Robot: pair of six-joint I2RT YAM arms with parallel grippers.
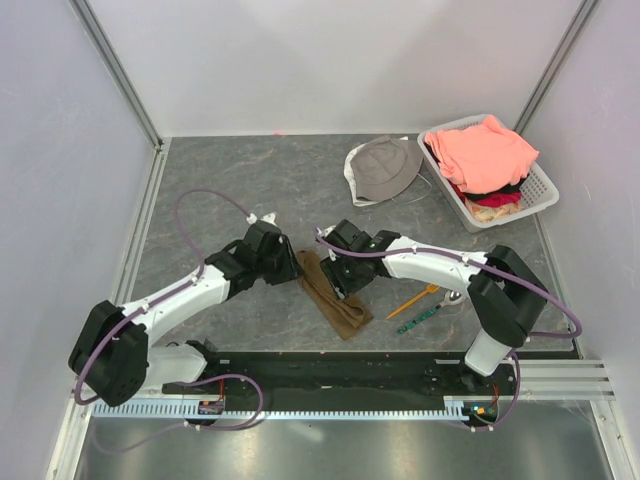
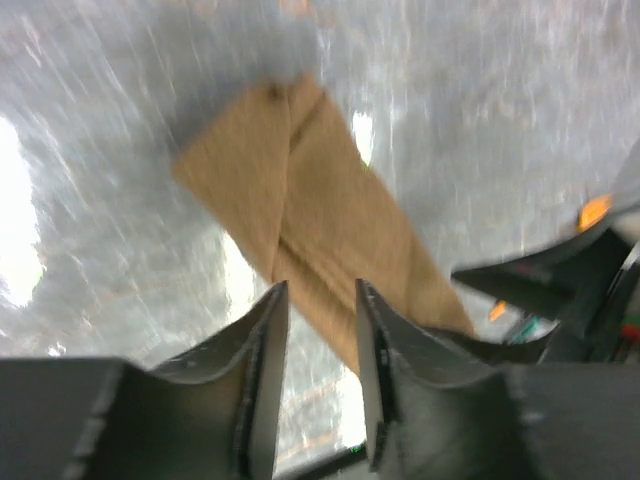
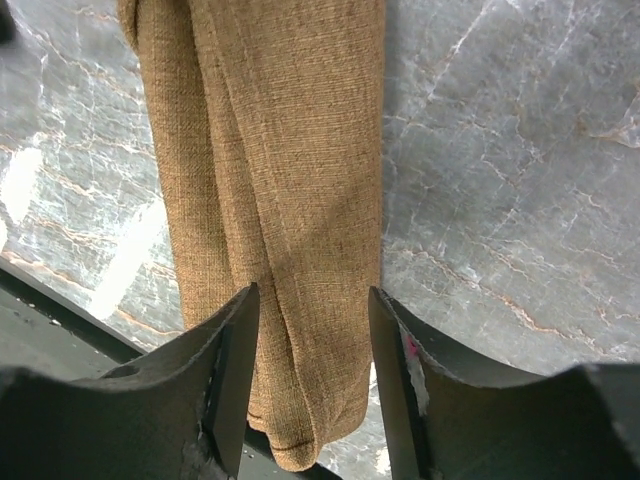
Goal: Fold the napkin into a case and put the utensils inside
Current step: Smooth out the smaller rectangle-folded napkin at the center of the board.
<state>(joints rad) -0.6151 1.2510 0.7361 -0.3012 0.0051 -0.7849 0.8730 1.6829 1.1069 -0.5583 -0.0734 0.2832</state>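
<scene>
The napkin point(image 1: 338, 300), a coarse brown weave folded into a long narrow strip, lies flat on the marbled grey table point(image 1: 230, 170). The left jaws and right jaws both stand parted over it, gripping nothing. A thin orange fork point(image 1: 419, 298) lies nearby.

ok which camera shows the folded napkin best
Right wrist: the napkin fills the frame sharply, with the fold lines and weave clear, though its far end is cropped. Top external shows most of its length, but small. Left wrist shows most of it too, but blurred.
</scene>
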